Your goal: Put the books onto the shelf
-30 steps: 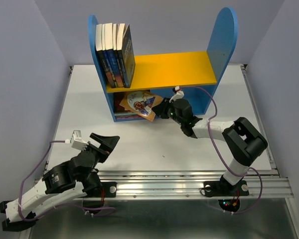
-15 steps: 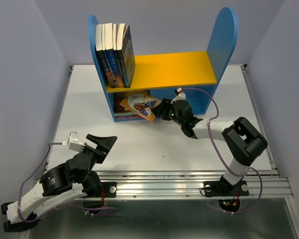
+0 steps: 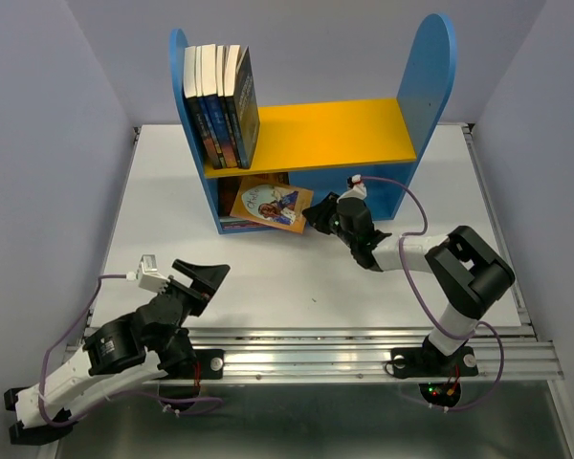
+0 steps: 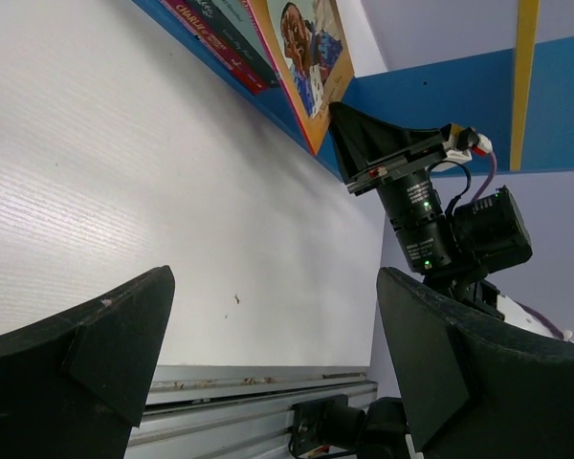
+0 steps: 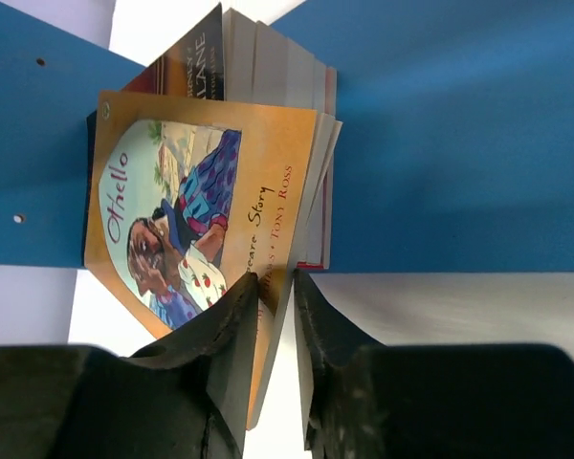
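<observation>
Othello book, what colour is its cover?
Othello book is orange with a pale blue oval picture; right wrist view best.

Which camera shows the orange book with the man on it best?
The right wrist view: the orange Othello book fills it, title readable. The top view shows it small, leaning in the lower compartment of the shelf; the left wrist view catches only part of its cover.

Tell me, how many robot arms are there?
2. The left arm sits near the front-left of the table, left tool open; the right arm reaches the lower compartment of the shelf, right tool pinching an orange book.
</observation>
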### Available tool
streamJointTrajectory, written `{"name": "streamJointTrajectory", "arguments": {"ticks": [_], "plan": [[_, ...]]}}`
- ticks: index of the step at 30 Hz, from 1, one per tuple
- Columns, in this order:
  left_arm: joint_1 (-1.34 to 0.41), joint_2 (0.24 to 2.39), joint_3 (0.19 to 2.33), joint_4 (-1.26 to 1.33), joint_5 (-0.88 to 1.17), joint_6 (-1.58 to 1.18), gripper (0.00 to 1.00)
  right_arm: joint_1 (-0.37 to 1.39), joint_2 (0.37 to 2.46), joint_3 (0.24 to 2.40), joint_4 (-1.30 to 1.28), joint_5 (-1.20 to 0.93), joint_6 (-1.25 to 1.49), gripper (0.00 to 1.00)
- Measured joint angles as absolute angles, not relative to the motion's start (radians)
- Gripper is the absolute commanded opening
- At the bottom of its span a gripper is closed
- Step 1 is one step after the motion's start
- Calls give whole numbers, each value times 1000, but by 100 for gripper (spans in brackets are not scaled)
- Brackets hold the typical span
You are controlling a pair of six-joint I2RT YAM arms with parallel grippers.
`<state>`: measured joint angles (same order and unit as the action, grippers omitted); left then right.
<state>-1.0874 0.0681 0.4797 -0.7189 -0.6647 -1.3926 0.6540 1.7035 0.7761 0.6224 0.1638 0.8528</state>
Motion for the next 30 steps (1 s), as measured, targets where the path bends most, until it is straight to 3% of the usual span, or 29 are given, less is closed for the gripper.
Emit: {"name": "streamJointTrajectory", "arguments": {"ticks": [11,30], "plan": [[-1087,48,463,-713,-662,-1406,99,654,1715,776,703,187,861,13],[-1087,8,451,-733,-662,-1440,99,654,1847,904,808,156,763,10]]}}
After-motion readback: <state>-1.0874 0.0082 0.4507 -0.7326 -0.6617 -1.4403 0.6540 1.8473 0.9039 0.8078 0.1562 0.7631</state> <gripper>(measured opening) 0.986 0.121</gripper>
